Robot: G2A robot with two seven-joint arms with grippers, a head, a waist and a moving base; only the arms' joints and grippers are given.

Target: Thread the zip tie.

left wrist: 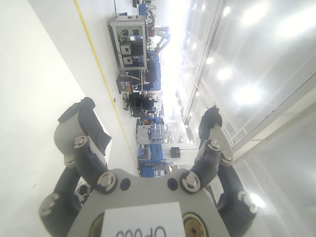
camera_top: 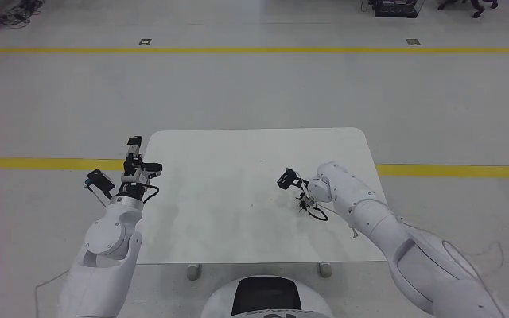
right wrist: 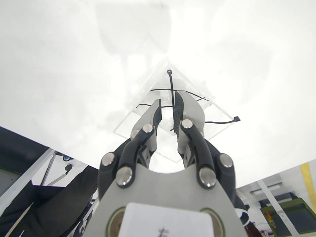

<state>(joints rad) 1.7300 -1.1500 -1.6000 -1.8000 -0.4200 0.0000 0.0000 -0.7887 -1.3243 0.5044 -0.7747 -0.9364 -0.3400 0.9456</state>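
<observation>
My left gripper (camera_top: 141,157) sits at the table's (camera_top: 238,159) left edge, up off the surface and pointing away from me. In its wrist view it aims out at the hall and ceiling lights. Its fingers (left wrist: 85,124) are spread wide, with nothing between them.

The white tabletop lies between the two arms.

On the right side of the table, my right gripper (right wrist: 167,98) is down over a clear plate (right wrist: 127,124) that lies flat on the surface. The jaws are narrow, with a slim gap still showing between the ribbed pads (right wrist: 177,109). One black zip tie (right wrist: 170,82) runs across the plate with its square head beyond the fingertips. Its strap passes into the gap, close against one pad; I cannot tell whether that pad actually touches it. Thin black strands cross the plate under the fingertips. A second tie (right wrist: 222,122) lies near the plate's edge beside the gripper, its head just past the corner. From the top view these ties cannot be made out.
</observation>
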